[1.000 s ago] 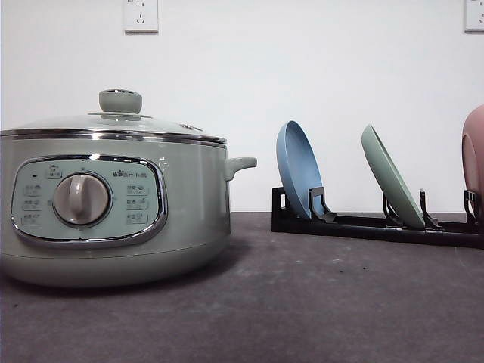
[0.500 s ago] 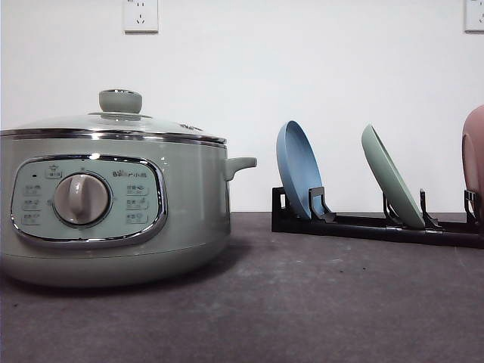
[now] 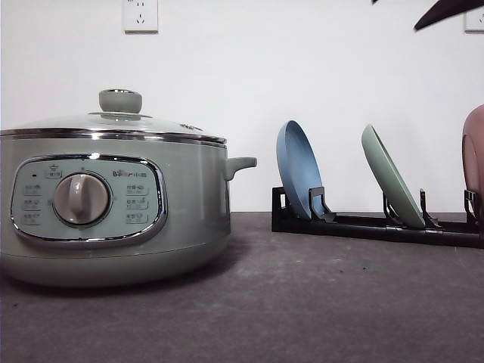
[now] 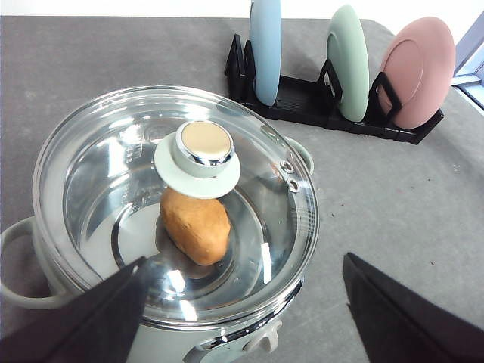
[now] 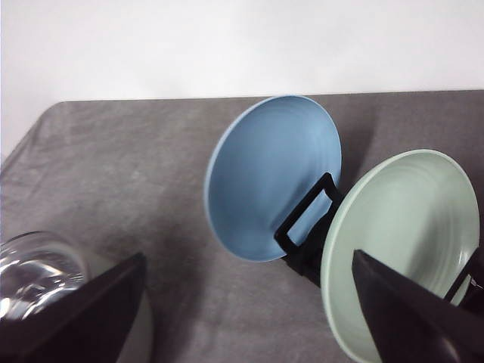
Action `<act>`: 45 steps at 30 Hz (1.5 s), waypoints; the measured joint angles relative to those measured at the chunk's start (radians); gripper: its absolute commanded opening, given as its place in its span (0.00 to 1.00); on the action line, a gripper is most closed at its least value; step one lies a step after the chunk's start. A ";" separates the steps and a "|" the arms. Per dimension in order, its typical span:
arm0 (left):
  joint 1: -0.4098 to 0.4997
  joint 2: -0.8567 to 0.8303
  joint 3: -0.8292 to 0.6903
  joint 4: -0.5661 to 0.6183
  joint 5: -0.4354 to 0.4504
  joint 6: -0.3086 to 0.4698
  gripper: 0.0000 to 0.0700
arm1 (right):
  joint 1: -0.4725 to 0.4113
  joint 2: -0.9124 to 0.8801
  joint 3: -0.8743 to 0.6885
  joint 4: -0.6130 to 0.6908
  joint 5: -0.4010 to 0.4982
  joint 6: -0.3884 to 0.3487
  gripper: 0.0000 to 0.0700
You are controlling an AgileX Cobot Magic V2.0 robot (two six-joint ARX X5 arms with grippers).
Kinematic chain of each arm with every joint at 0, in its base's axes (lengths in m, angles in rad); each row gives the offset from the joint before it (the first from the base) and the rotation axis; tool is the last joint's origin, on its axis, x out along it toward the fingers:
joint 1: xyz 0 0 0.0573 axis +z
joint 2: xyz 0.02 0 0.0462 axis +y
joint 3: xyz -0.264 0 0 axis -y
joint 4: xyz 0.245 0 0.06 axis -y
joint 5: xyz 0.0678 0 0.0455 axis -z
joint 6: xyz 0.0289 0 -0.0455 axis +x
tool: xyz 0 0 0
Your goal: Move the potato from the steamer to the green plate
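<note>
The steamer (image 3: 113,204) stands at the table's left with its glass lid (image 4: 174,204) on. Through the lid I see the potato (image 4: 195,225) lying on the pot's floor under the knob (image 4: 198,149). My left gripper (image 4: 243,265) hovers open above the lid's near edge, holding nothing. The green plate (image 3: 392,178) stands on edge in the black rack (image 3: 370,225), right of the blue plate (image 3: 299,170). Above these two plates, my right gripper (image 5: 248,261) is open and empty, with the green plate (image 5: 401,249) under one of its fingers (image 5: 412,314).
A pink plate (image 4: 416,72) stands at the rack's right end. A dark piece of an arm (image 3: 442,11) shows at the front view's top right. Bare grey table lies between the steamer and the rack (image 4: 302,98). A white wall stands behind.
A dark piece of an arm has come into the top right of the front view. The steamer and the plates have not moved.
</note>
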 measured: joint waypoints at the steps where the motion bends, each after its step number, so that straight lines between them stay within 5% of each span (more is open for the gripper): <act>1: 0.000 0.000 0.000 0.000 0.000 0.000 0.74 | 0.000 0.024 0.010 0.002 0.003 0.000 0.76; 21: 0.000 0.000 0.000 0.000 0.000 0.000 0.74 | 0.048 0.329 0.025 0.096 0.101 0.001 0.75; 29: 0.000 0.000 0.000 0.000 0.000 0.000 0.74 | 0.051 0.341 0.025 0.099 0.133 0.000 0.35; 45: 0.000 0.000 0.000 0.000 0.000 0.000 0.74 | 0.051 0.341 0.025 0.083 0.131 0.000 0.06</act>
